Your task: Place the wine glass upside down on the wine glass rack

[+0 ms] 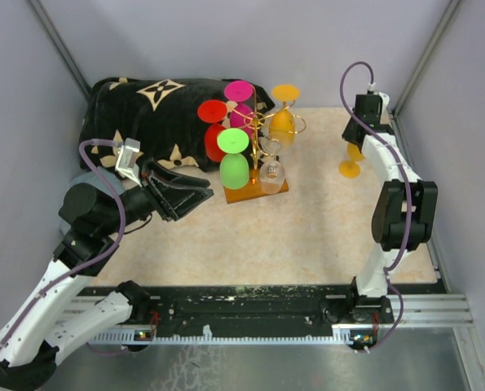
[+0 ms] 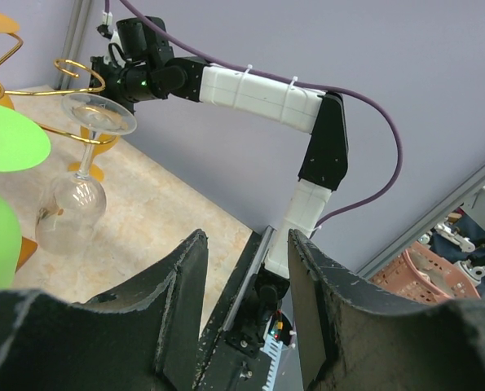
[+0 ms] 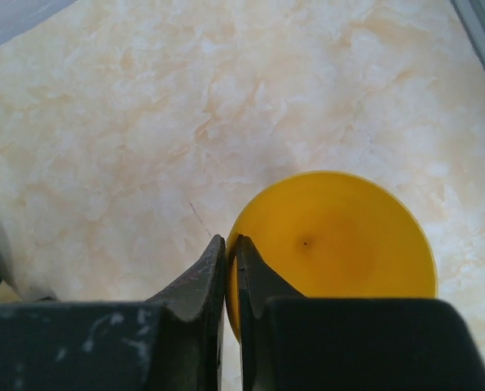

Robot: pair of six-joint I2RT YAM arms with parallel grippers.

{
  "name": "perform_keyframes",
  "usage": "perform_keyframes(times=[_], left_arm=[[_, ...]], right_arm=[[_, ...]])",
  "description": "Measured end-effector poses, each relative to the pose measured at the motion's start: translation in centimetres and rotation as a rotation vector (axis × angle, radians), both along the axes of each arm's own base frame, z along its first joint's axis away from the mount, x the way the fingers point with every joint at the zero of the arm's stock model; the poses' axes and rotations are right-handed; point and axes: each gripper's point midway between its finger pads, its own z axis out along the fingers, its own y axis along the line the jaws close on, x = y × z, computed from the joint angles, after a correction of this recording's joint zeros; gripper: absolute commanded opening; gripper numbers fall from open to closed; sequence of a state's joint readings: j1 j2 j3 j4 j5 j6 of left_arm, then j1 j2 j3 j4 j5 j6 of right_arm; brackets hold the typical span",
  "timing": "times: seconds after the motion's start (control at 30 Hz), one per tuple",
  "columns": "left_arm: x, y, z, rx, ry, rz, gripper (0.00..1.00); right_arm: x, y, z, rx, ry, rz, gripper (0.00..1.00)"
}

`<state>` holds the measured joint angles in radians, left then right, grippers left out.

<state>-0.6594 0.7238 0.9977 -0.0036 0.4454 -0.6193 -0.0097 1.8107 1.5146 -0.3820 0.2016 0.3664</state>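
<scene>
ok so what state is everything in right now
yellow glass: off rack, unhung
right jaws: shut on its bowl's rim
left jaws: open, empty
green glass: hung upside down
red glass: same
pink glass: same
orange glass: same
clear glass: same
rack: upright, five glasses

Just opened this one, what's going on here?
The right pincer is pinched onto the bowl rim of a yellow glass at the table's far right, apparently to pick it up. That glass is not yet on the rack, which carries several other glasses hung upside down. The left pincer hangs open and empty beside the rack.
</scene>
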Motion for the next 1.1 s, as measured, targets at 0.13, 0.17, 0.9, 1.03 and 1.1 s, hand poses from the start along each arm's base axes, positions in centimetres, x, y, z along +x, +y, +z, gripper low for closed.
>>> perform_keyframes(times=[0.13, 0.17, 0.9, 1.03, 1.1], left_arm=[[0.1, -0.1, -0.2, 0.004, 0.005, 0.000, 0.50], [0.1, -0.1, -0.2, 0.004, 0.005, 0.000, 0.50], [0.7, -0.3, -0.6, -0.011, 0.040, 0.013, 0.50], [1.1, -0.7, -0.5, -0.033, 0.050, 0.007, 0.50], [1.4, -1.0, -0.8, -0.042, 0.064, 0.001, 0.50]], right_arm=[[0.1, -0.4, 0.1, -0.018, -0.005, -0.012, 0.00], [0.1, -0.4, 0.2, -0.020, -0.006, -0.015, 0.00], [-10.5, 3.9, 21.6, 0.258, -0.758, 0.084, 0.00], [-13.2, 5.4, 24.5, 0.336, -0.891, 0.163, 0.00], [-14.7, 6.4, 26.0, 0.378, -0.960, 0.218, 0.00]])
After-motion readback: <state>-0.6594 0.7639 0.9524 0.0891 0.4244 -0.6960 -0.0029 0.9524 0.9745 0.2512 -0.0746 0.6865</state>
